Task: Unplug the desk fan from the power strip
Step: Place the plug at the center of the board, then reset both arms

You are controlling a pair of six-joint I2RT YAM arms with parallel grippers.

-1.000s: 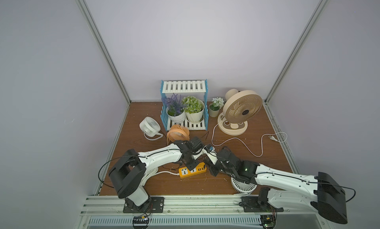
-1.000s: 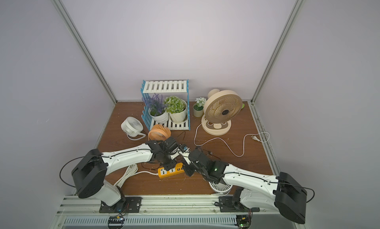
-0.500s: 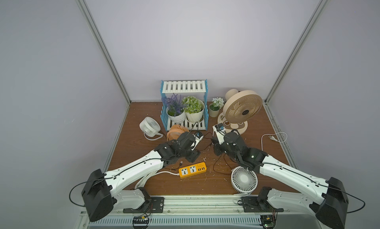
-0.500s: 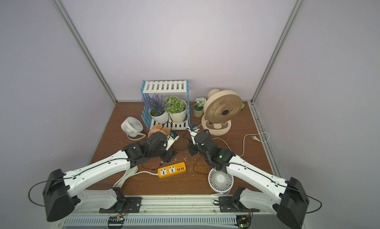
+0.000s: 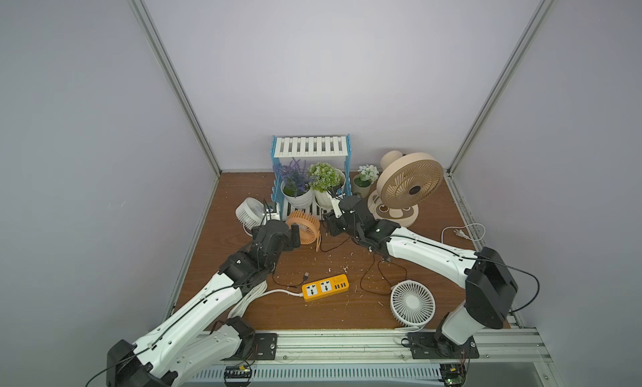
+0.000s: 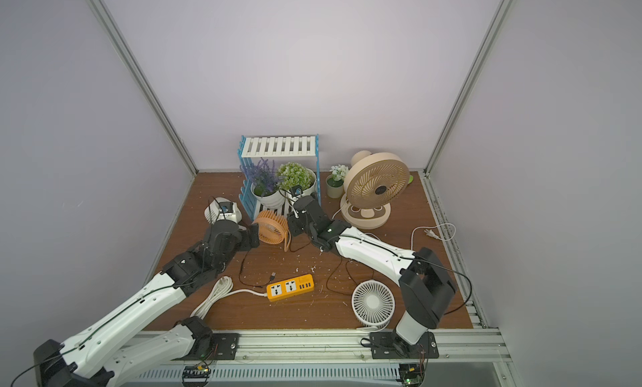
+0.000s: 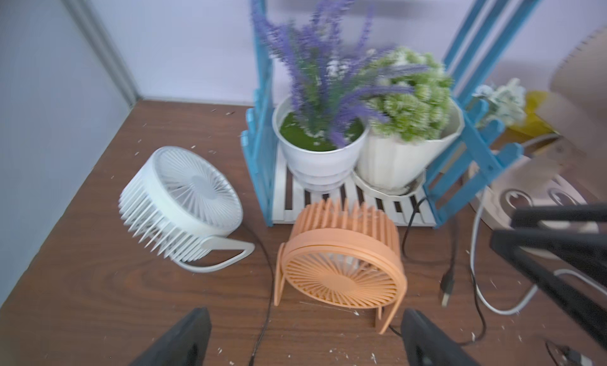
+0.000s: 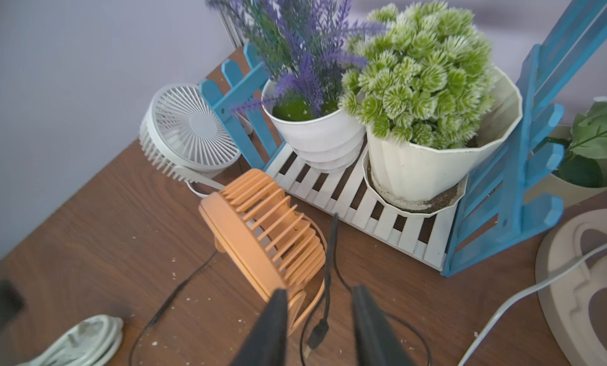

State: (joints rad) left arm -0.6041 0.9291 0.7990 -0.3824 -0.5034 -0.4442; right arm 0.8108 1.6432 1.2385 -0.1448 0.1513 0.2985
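The orange-yellow power strip (image 5: pixel 324 287) (image 6: pixel 290 287) lies flat near the front, and nothing sits in its sockets or USB ports. A loose black USB plug (image 5: pixel 306 274) rests just behind it. Small desk fans stand around: orange (image 5: pixel 303 226) (image 7: pixel 341 265) (image 8: pixel 262 236), white at the rear left (image 5: pixel 249 213), white at the front right (image 5: pixel 412 302). My left gripper (image 5: pixel 294 237) (image 7: pixel 303 315) is open, facing the orange fan. On that fan's other side my right gripper (image 5: pixel 331 225) (image 8: pixel 320 292) is open, and a second black USB plug (image 8: pixel 318 331) (image 7: pixel 447 282), just released, is clear of its fingers.
A blue-and-white shelf (image 5: pixel 311 147) with two potted plants stands at the back. A large beige fan (image 5: pixel 411 185) is to its right, with a small pot (image 5: pixel 363 185) between them. The strip's coiled white cord (image 6: pixel 215 291) lies front left. Black cables loop across the wooden table (image 5: pixel 382 277).
Both arms have drawn back from the power strip toward the shelf. Both grippers have opened, and the plug the right one carried away is now clear of its fingers.
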